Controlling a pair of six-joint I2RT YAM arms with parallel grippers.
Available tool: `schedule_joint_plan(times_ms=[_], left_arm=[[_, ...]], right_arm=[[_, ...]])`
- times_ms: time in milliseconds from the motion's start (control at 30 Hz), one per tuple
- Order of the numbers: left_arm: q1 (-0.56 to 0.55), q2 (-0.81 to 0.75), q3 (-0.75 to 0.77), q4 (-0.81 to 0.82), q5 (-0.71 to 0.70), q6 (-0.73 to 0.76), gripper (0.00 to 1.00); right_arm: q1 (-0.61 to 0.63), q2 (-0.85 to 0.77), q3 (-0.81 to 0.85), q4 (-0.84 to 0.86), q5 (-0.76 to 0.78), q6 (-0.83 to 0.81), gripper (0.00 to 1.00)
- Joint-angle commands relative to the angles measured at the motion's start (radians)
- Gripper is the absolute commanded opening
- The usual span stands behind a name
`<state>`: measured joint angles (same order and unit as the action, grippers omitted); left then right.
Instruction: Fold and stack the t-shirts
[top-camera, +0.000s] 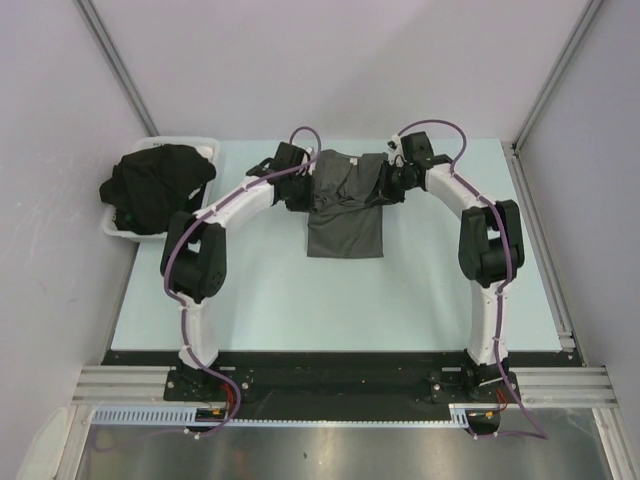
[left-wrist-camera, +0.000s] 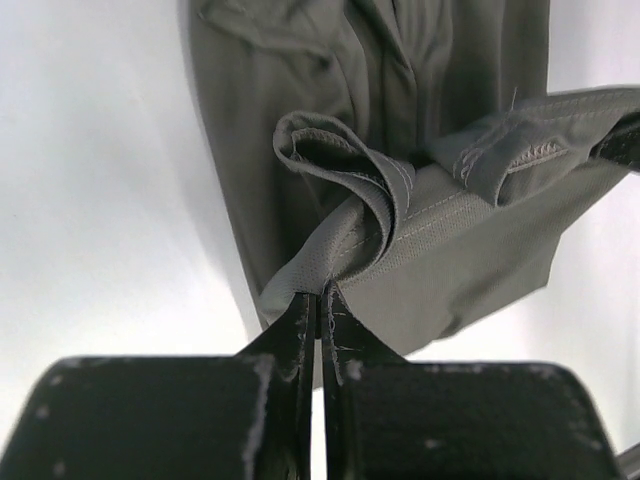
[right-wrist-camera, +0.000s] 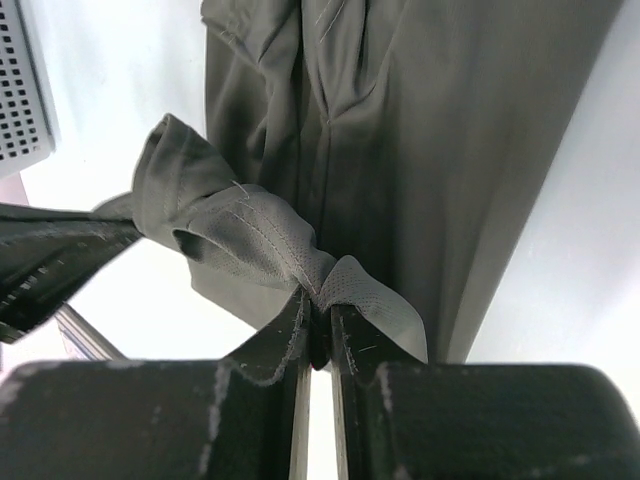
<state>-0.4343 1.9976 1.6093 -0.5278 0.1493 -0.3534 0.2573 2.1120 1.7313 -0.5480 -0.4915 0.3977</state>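
A charcoal grey t-shirt (top-camera: 343, 205) lies mostly on the table at the far middle, a fold of it lifted between both grippers with its lower part draping toward me. My left gripper (top-camera: 297, 183) is shut on its left edge; in the left wrist view the jaws (left-wrist-camera: 320, 293) pinch a bunched hem of the grey t-shirt (left-wrist-camera: 440, 250). My right gripper (top-camera: 392, 180) is shut on the right edge; the right wrist view shows grey cloth (right-wrist-camera: 400, 130) clamped between the fingertips (right-wrist-camera: 318, 302). A heap of black t-shirts (top-camera: 155, 185) lies in the white tray (top-camera: 205, 146) at far left.
The tray stands at the table's far left corner, partly overhanging the light table (top-camera: 330, 300). Metal frame posts (top-camera: 115, 65) rise at both far corners. A perforated white tray wall (right-wrist-camera: 20, 90) shows at the left of the right wrist view.
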Motion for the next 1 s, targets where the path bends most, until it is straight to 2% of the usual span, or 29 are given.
schedule_joint_plan(times_ms=[0, 433, 700, 800, 867, 933, 967], left_arm=[[0.035, 0.043, 0.086, -0.004, 0.016, 0.031, 0.0], [0.058, 0.147, 0.138, 0.049, 0.079, 0.019, 0.0], [0.058, 0.202, 0.199, 0.066, 0.069, 0.013, 0.0], [0.058, 0.239, 0.239, 0.057, 0.067, 0.013, 0.0], [0.06, 0.254, 0.262, 0.058, 0.065, 0.013, 0.07], [0.058, 0.276, 0.277, 0.052, 0.052, 0.01, 0.21], [0.058, 0.279, 0.279, 0.054, 0.042, 0.008, 0.24]], right_arm=[[-0.012, 0.055, 0.085, -0.036, -0.016, -0.03, 0.12], [-0.046, 0.144, 0.165, -0.047, -0.029, -0.045, 0.11], [-0.066, 0.169, 0.165, -0.044, -0.041, -0.063, 0.11], [-0.067, 0.192, 0.171, -0.046, -0.042, -0.074, 0.15], [-0.067, 0.209, 0.191, -0.059, -0.042, -0.088, 0.2], [-0.066, 0.227, 0.204, -0.076, -0.033, -0.099, 0.27], [-0.067, 0.23, 0.218, -0.084, -0.024, -0.109, 0.32]])
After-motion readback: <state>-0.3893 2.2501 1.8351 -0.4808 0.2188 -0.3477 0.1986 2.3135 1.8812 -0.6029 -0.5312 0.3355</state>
